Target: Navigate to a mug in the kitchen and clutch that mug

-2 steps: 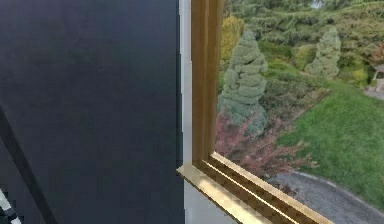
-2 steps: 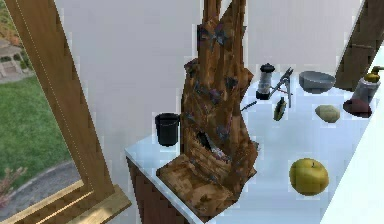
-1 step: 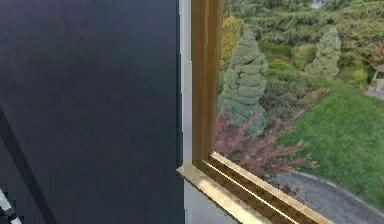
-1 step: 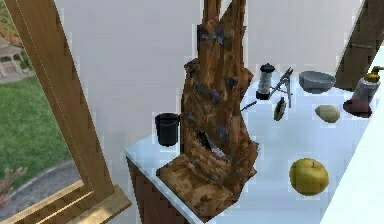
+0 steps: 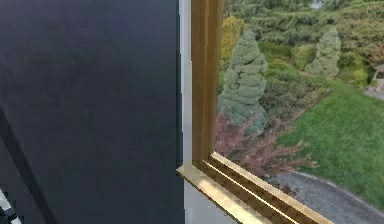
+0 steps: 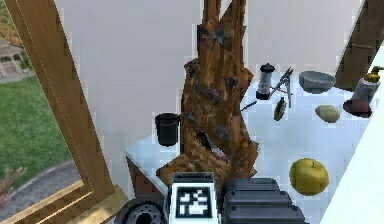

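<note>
Window frame of yellow wood stands right ahead in the forward view. A dark flat panel is on its left, and bushy trees and grass are outside. I think the robot faces this way so that its arm side points at the counter.

In the arm side view the white counter is close. The mug is dark and stands upright near the counter's left corner, just beside the foot of a tall brown wooden statue. That spot near the edge looks easy to reach, but the arm could bump the statue. A yellow apple sits toward the right, and a grey bowl stands farther back, well apart from the mug.

The gripper is a dark lump at the bottom edge, beside a white marked square. I cannot make out its fingers, so I cannot tell how they are set or whether they hold anything. The mug sits on the counter, so the grab is not yet done.
</note>
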